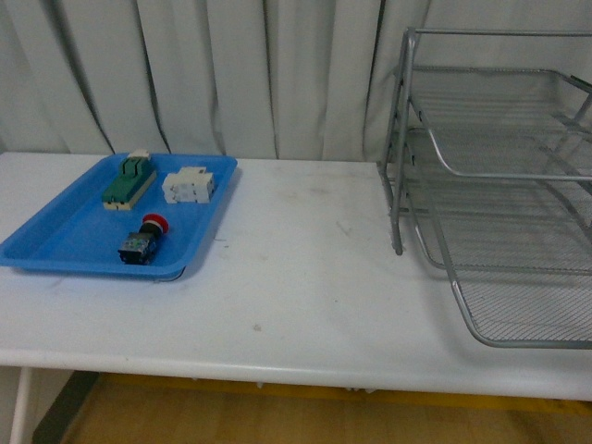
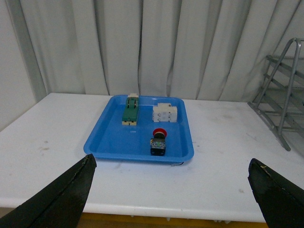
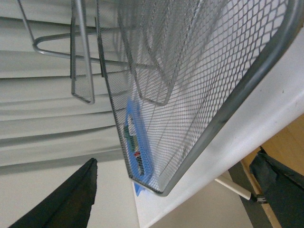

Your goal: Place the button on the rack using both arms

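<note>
Tabletop [image 1: 305,277]: white, smooth, faintly scuffed, rounded front edge.
Room: pale pleated curtain [image 1: 231,74] behind; yellowish floor [image 1: 277,416] below.
Tray [image 1: 55,242]: shallow glossy blue plastic, on the left.
Button [image 1: 143,239]: round red cap on a blocky dark body, lying in the tray's near part, near a green strip [image 1: 128,180] and a white block [image 1: 189,185].
Rack [image 1: 499,176]: silver mesh tiers on a tube frame, on the right, well apart from the tray.
Left claw [image 2: 171,161]: spread wide, empty, facing the tray.
Right claw [image 3: 173,160]: spread wide, empty, beside the rack's mesh.
</note>
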Controlling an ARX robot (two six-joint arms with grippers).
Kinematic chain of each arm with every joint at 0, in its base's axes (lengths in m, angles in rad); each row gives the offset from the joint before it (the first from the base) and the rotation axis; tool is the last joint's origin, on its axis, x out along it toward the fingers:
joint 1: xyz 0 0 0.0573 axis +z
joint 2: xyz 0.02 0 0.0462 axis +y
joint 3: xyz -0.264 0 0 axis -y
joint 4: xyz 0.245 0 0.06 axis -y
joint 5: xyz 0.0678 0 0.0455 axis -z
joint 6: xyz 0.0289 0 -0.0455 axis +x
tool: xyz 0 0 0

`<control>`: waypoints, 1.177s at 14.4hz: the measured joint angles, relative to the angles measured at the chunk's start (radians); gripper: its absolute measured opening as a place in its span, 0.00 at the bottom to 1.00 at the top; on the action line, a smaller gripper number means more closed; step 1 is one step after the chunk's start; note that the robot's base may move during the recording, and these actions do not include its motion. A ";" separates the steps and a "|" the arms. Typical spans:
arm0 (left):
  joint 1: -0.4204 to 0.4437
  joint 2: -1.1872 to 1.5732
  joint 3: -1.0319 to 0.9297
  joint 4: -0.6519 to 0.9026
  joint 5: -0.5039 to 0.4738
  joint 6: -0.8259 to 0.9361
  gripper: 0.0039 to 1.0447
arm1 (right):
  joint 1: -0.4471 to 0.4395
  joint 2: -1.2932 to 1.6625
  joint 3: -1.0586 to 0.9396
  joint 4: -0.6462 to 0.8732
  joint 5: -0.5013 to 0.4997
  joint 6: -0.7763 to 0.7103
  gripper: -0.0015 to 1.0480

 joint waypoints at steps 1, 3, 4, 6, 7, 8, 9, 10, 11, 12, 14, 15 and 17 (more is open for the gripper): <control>0.000 0.000 0.000 0.000 0.000 0.000 0.94 | -0.021 -0.068 -0.051 -0.001 -0.021 0.001 0.95; 0.000 0.000 0.000 0.000 0.000 0.000 0.94 | -0.101 -0.264 -0.169 -0.001 -0.079 -0.001 0.94; 0.000 0.000 0.000 0.000 0.000 0.000 0.94 | -0.173 -0.385 -0.219 -0.001 -0.123 -0.001 0.94; 0.000 0.000 0.000 0.000 0.000 0.000 0.94 | -0.354 -0.607 -0.241 -0.006 -0.206 0.090 0.94; 0.000 0.000 0.000 0.000 -0.001 0.000 0.94 | -0.383 -0.832 -0.204 -0.341 -0.091 -0.054 0.84; 0.000 0.000 0.000 0.000 0.000 0.000 0.94 | -0.402 -1.173 -0.180 -0.621 -0.055 -0.331 0.70; 0.000 0.000 0.000 0.001 0.000 0.000 0.94 | -0.395 -1.250 -0.173 -0.688 -0.028 -0.410 0.66; 0.000 0.000 0.000 0.001 0.000 0.000 0.94 | -0.374 -1.353 -0.166 -0.775 -0.002 -0.525 0.61; 0.000 0.000 0.000 0.000 0.000 0.000 0.94 | -0.342 -1.439 -0.162 -0.858 0.024 -0.650 0.55; 0.000 0.000 0.000 -0.001 0.000 0.000 0.94 | -0.317 -1.489 -0.162 -0.909 0.040 -0.717 0.52; 0.000 0.000 0.000 0.000 0.000 0.000 0.94 | -0.117 -1.758 -0.209 -1.172 0.239 -1.062 0.21; 0.000 0.000 0.000 0.000 0.000 0.000 0.94 | -0.018 -1.822 -0.220 -1.209 0.333 -1.109 0.05; 0.000 0.000 0.000 0.000 0.000 0.000 0.94 | 0.163 -1.900 -0.246 -1.260 0.515 -1.140 0.02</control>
